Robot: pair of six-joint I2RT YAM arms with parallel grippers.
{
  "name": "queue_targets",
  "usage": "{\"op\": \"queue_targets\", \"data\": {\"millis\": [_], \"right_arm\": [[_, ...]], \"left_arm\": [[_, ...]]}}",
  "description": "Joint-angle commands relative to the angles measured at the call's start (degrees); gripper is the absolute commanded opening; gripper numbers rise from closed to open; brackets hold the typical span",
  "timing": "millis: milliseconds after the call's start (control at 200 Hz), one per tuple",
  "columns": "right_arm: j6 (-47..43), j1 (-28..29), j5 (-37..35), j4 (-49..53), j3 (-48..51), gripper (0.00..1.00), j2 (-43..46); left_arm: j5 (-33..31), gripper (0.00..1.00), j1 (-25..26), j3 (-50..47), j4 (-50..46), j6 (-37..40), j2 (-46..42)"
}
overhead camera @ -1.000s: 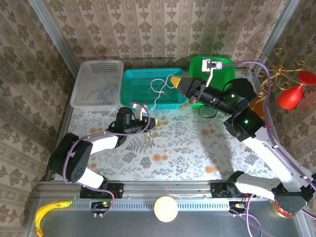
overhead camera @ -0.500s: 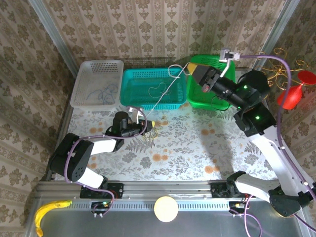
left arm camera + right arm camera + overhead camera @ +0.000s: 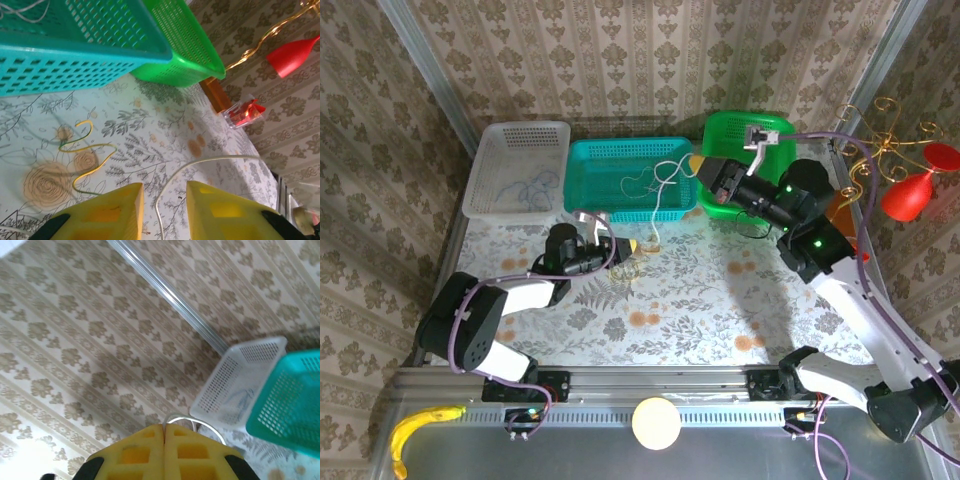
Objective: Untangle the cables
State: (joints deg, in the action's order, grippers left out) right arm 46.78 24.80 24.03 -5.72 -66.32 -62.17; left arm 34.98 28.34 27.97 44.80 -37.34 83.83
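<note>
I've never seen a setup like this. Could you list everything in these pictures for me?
white basket: one, white, far left of the table
blue cable: one tangle, blue, inside the white basket
teal basket: one, teal, far middle
green basket: one, green, far right
whitish cable: count unclear, whitish, from the teal basket down to the table
yellowish cable: one, yellowish, on the table
red ornament: one, red, right edge
banana: one, yellow, near left corner
table: one, floral cloth
left gripper: yellow fingers, open around the whitish cable
right gripper: yellow fingers, shut on the whitish cable
</note>
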Motion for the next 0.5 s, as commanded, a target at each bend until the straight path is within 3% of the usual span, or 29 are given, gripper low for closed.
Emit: {"op": "queue_targets", "data": {"millis": [0,150,330,495], "right_arm": [[0.8,0.5,0.8,-3.9,-1.2,0.00,0.0],[-0.5,0.6,2.9,-1.7,-7.5,0.00,-2.2],[-1.2,1.8,3.8,-0.3,-13.1,0.00,-4.7],[-1.8,3.8,3.6,0.0,-16.3,0.00,-6.4]], "left_arm": [[0.6,0.24,-0.6,2.4,-2.1,0.0,-2.6],[0.4,0.22,-0.5,2.7,-2.6,0.4,-2.0],[1.2,0.44,0.7,3.3,-2.1,1.4,-0.6],[1.3,0.57,2.7,5.8,-5.2,4.1,0.4]]}}
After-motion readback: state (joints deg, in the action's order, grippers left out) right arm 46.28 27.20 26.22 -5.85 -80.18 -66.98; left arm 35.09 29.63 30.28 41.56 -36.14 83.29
